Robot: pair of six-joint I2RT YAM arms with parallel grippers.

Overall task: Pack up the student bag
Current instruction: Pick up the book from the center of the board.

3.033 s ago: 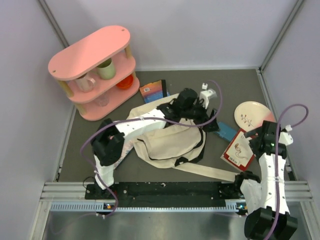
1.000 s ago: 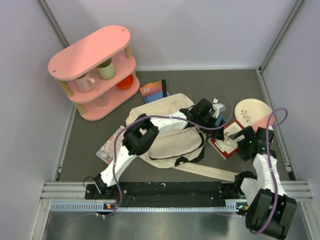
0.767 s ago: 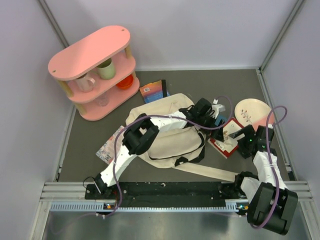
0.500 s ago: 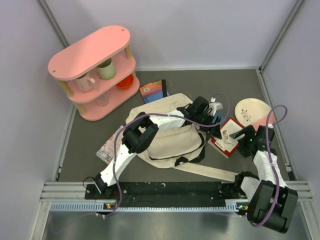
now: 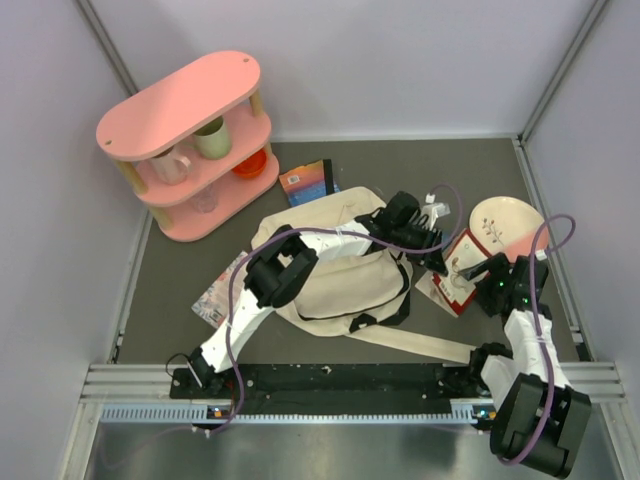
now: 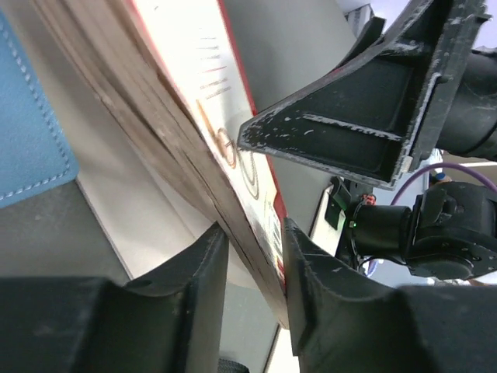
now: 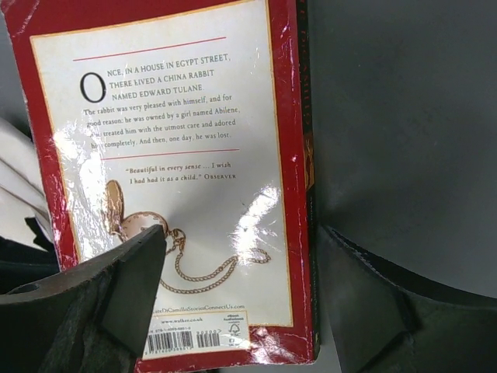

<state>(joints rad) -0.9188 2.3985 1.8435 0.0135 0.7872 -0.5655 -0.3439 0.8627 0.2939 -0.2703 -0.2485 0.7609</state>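
Note:
The student bag (image 5: 330, 280) lies flat mid-table, cream with black trim. Just right of it a red book (image 5: 463, 268) stands tilted off the table. My left gripper (image 5: 441, 262) reaches over the bag and is shut on the red book's (image 6: 178, 101) edge, one jaw on the pages and one on the cover (image 6: 255, 233). My right gripper (image 5: 479, 276) is open at the book's lower end (image 7: 242, 237). One of its fingers (image 7: 116, 287) lies over the back cover (image 7: 178, 140); the other stands apart beside the spine.
A pink shelf (image 5: 190, 140) with cups stands at the back left. A pink-and-white plate (image 5: 507, 222) lies behind the right gripper. A colourful book (image 5: 307, 182) lies behind the bag and a magazine (image 5: 216, 292) to its left. A blue notebook (image 6: 27, 124) lies beside the red book.
My left gripper's jaws have closed from wide open onto the book's edge. The book has tipped up and shifted slightly left. The right gripper's jaws narrowed a little.

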